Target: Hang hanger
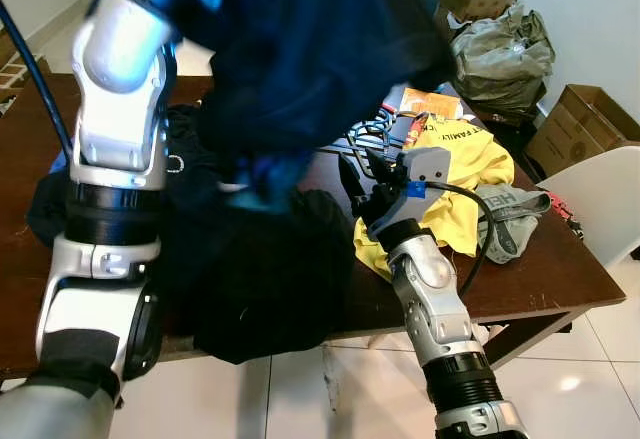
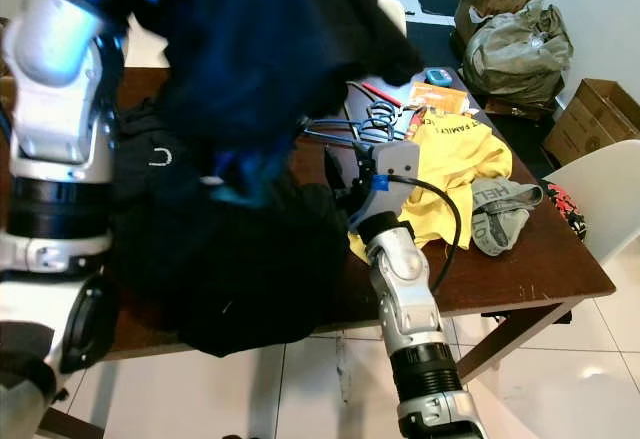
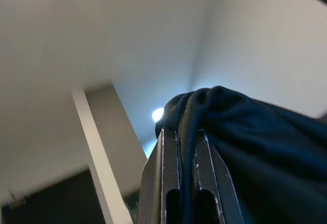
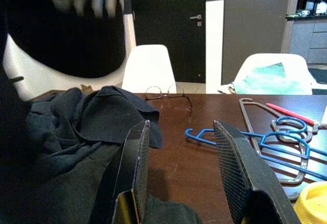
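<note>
- The left gripper (image 3: 186, 147) is raised high at the near left, its jaws closed on a fold of a dark navy garment (image 1: 300, 49) that hangs from it, blurred, over the middle of the desk (image 1: 560, 269).
- The left arm (image 1: 115, 159) stands tall along the left side, silver with black joints.
- The right gripper (image 4: 181, 168) hovers well above the desk near its middle, its jaws open and holding nothing, pointing towards the far side.
- A pile of black clothing (image 1: 250, 279) covers the near left part of the brown desk and droops over its near edge.
- The hangers (image 4: 286, 142), blue ones together with a grey wire one, lie flat on the desk just right of and beyond the right gripper, apart from it.
- A pair of glasses (image 4: 166, 92) rests on the desk farther off, beside the dark cloth.
- A yellow T-shirt (image 1: 470, 174) with printed letters lies to the right, just beside the hangers, and a grey-green cloth (image 1: 505, 214) lies right of it.
- White chairs (image 4: 150, 66) stand at the far side of the desk; another white chair (image 1: 610, 199) is at the right.
- Cardboard boxes (image 1: 580, 124) and a stuffed bag (image 1: 505, 49) sit on the floor at the far right.
</note>
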`<state>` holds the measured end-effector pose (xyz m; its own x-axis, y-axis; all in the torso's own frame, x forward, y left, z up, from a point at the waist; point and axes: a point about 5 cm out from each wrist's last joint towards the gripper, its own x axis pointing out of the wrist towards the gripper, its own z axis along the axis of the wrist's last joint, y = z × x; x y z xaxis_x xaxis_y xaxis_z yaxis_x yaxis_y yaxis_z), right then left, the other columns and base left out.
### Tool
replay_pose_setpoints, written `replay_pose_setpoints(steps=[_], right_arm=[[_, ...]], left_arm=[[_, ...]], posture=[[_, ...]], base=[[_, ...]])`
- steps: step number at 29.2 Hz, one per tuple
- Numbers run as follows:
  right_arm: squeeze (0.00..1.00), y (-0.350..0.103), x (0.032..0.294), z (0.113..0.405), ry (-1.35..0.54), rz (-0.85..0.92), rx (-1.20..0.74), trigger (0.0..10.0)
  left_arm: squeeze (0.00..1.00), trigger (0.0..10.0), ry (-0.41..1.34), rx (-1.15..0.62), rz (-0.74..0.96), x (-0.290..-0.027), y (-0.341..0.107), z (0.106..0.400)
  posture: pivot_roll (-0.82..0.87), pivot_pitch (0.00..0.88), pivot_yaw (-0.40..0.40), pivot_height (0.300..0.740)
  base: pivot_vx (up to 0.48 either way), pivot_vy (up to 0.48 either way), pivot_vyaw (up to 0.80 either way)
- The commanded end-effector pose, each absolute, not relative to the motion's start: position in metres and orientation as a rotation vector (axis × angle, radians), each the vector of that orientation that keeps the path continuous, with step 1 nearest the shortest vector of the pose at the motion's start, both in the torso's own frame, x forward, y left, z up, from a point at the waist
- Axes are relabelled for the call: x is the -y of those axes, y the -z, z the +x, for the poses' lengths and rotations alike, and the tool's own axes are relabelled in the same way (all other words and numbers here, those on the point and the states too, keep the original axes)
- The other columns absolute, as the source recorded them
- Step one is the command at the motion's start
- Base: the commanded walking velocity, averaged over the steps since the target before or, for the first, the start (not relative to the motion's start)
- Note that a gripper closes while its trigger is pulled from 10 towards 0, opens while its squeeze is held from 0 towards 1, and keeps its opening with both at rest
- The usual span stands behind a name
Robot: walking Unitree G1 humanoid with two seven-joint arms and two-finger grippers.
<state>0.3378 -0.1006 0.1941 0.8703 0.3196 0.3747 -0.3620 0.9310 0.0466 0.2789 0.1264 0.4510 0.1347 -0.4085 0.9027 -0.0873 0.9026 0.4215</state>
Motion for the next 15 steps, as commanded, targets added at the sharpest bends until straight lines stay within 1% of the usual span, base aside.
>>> replay_pose_setpoints(steps=[1,2,4,5,6,7,8,9,10,11,13,14,15], right_arm=[[0.00,-0.193,0.102,0.338,-0.347,0.130,0.377,10.0],[0.00,-0.192,0.102,0.337,-0.344,0.132,0.377,10.0],[0.00,-0.192,0.102,0.337,-0.344,0.132,0.377,10.0],[0.00,-0.192,0.104,0.337,-0.337,0.133,0.375,10.0],[0.00,-0.190,0.106,0.336,-0.332,0.132,0.368,10.0],[0.00,-0.189,0.107,0.335,-0.330,0.131,0.363,10.0],[0.00,-0.189,0.107,0.335,-0.330,0.131,0.363,10.0],[0.00,-0.187,0.107,0.335,-0.332,0.130,0.358,10.0],[0.00,-0.186,0.106,0.334,-0.336,0.130,0.354,10.0],[0.00,-0.186,0.106,0.334,-0.336,0.130,0.354,10.0],[0.00,-0.184,0.104,0.333,-0.345,0.134,0.348,10.0],[0.00,-0.184,0.104,0.333,-0.345,0.134,0.348,10.0],[0.00,-0.183,0.101,0.333,-0.363,0.133,0.334,10.0]], left_arm=[[0.00,0.0,0.233,1.391,0.429,-0.125,-0.449,0.281],[0.00,0.0,0.215,1.299,0.387,-0.127,-0.440,0.290],[0.00,0.0,0.215,1.299,0.387,-0.127,-0.440,0.290],[0.00,0.0,0.164,1.214,0.333,-0.134,-0.433,0.297],[0.00,0.0,0.085,1.132,0.270,-0.146,-0.428,0.304],[0.00,0.0,0.031,1.085,0.231,-0.155,-0.425,0.307],[0.00,0.0,0.031,1.085,0.231,-0.155,-0.425,0.307],[0.00,1.7,-0.012,1.035,0.152,-0.166,-0.422,0.311],[0.00,10.0,-0.038,1.000,0.090,-0.175,-0.419,0.314],[0.00,10.0,-0.038,1.000,0.090,-0.175,-0.419,0.314],[0.00,10.0,-0.041,0.953,0.007,-0.181,-0.412,0.317],[0.00,10.0,-0.041,0.953,0.007,-0.181,-0.412,0.317],[0.00,10.0,-0.015,0.898,-0.015,-0.178,-0.402,0.321]], posture=[[0.03,0.082,-0.038,0.740],[0.02,0.075,-0.026,0.740],[0.02,0.075,-0.026,0.740],[0.02,0.075,-0.026,0.740],[0.03,0.072,-0.025,0.740],[0.03,0.072,-0.025,0.740],[0.03,0.072,-0.025,0.740],[0.03,0.068,-0.025,0.740],[0.03,0.069,-0.025,0.740],[0.03,0.069,-0.025,0.740],[0.04,0.066,-0.029,0.740],[0.04,0.066,-0.029,0.740],[0.04,0.064,-0.030,0.740]], base=[[0.000,0.000,0.00],[0.000,0.000,0.00],[0.000,0.000,0.00],[0.000,0.000,0.00],[0.000,0.000,0.00],[0.000,0.000,0.00],[0.000,0.000,0.00],[0.000,0.000,0.00],[0.000,0.000,0.00],[0.000,0.000,0.00],[0.000,0.000,0.00],[0.000,0.000,0.00],[0.000,0.000,0.00]])
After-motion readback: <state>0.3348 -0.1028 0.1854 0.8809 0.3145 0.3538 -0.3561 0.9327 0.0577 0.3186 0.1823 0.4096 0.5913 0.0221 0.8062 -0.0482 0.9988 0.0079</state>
